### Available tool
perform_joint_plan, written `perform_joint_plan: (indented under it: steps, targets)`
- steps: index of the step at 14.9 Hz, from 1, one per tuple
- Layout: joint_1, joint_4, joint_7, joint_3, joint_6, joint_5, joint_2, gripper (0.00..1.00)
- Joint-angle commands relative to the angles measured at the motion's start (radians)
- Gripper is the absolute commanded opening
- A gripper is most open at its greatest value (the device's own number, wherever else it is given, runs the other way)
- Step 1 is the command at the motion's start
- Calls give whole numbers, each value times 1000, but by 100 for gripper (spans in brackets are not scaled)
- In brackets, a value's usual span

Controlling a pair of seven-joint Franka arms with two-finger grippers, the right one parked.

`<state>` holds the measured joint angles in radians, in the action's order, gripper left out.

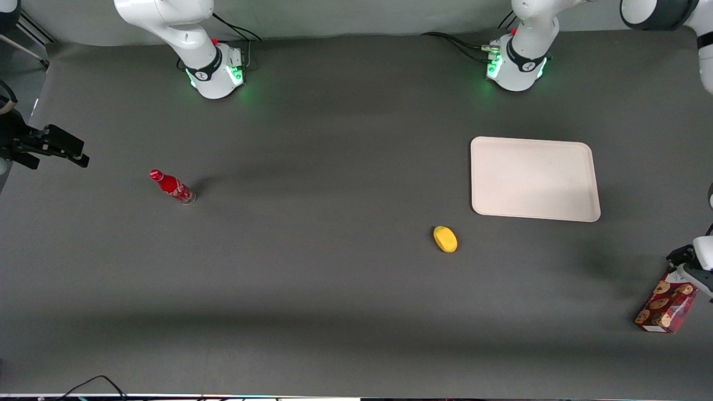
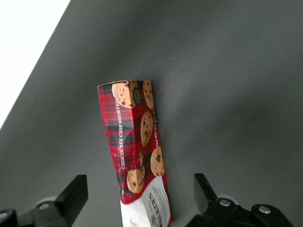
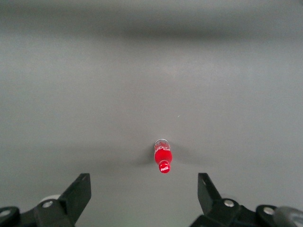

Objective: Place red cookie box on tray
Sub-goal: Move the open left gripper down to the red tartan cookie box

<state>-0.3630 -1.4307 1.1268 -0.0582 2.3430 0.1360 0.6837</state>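
Note:
The red cookie box (image 1: 665, 303) lies flat on the dark table, at the working arm's end and close to the front camera. My left gripper (image 1: 689, 268) is moving well above one end of it. In the left wrist view the box (image 2: 135, 137) runs lengthwise away from the gripper (image 2: 139, 187), its white label end between the black fingers (image 2: 73, 194). The gripper is open, with a clear gap on each side of the box. The beige tray (image 1: 535, 178) lies flat and bare, farther from the front camera than the box.
A small yellow fruit-like object (image 1: 445, 239) lies on the table near the tray's closer corner. A small red bottle (image 1: 172, 187) stands toward the parked arm's end. The table's edge (image 2: 45, 66) runs close beside the box.

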Motion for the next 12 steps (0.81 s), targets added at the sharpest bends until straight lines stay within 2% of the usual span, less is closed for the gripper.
perform_joint_plan:
  steps: [1, 5, 12]
  targets:
    - [-17, 42, 22, -3, 73, 10, 57, 100]
    - [-28, 53, 24, 3, 159, 13, 125, 100]
    - [-50, 50, 96, 3, 163, 20, 195, 100]
